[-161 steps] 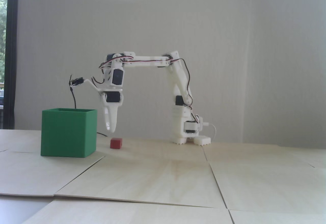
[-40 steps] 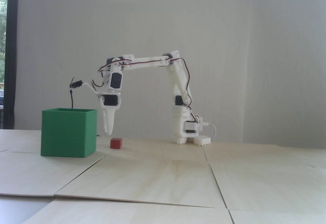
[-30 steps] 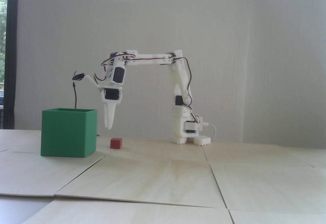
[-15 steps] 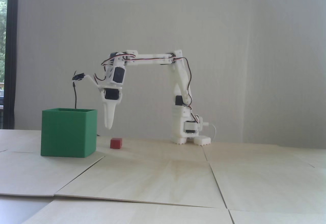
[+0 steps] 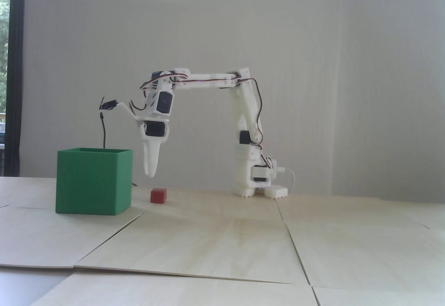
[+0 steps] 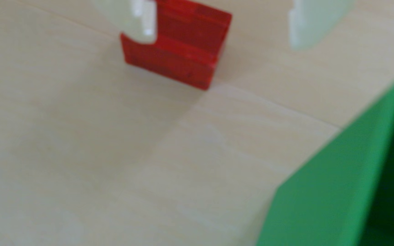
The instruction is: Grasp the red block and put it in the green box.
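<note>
Arm (image 5: pixel 205 78) slightly shifted; matte red block (image 5: pixel 158 195)

- The arm (image 5: pixel 205 78) is white printed plastic all over, its links blocky and flat-sided.
- Black servo motors (image 5: pixel 164 103) sit in the white housings at the joints.
- Thin red, black and pale wires (image 5: pixel 258 106) loop loosely from joint to joint.
- The base (image 5: pixel 259 189) has toothed white feet, with a white cable leaving its right side.
- A small black camera (image 5: pixel 108 105) juts out on a white bracket, trailing a black lead.
- The gripper (image 5: pixel 150 173) tapers to pale, blunt fingers (image 6: pixel 314 23).
</note>
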Available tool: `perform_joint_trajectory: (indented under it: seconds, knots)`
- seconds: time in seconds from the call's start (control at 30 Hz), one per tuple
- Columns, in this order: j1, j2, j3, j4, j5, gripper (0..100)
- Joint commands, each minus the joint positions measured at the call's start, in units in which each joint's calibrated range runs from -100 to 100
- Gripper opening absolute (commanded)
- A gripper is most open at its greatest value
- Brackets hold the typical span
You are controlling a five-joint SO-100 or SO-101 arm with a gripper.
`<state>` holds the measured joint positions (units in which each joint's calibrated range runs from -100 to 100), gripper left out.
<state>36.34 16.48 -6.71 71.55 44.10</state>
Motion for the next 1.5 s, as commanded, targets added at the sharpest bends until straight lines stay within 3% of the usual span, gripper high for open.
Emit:
perform_joint_trajectory:
  seconds: [0.0, 0.73, 1.47]
  knots:
    - [-1.7, -1.0, -1.0, -1.3, 0.1, 20]
    - [3.3, -1.9, -1.1, -1.1, 0.1, 20]
    - [2.2, -8.1, 1.8, -1.1, 0.2, 20]
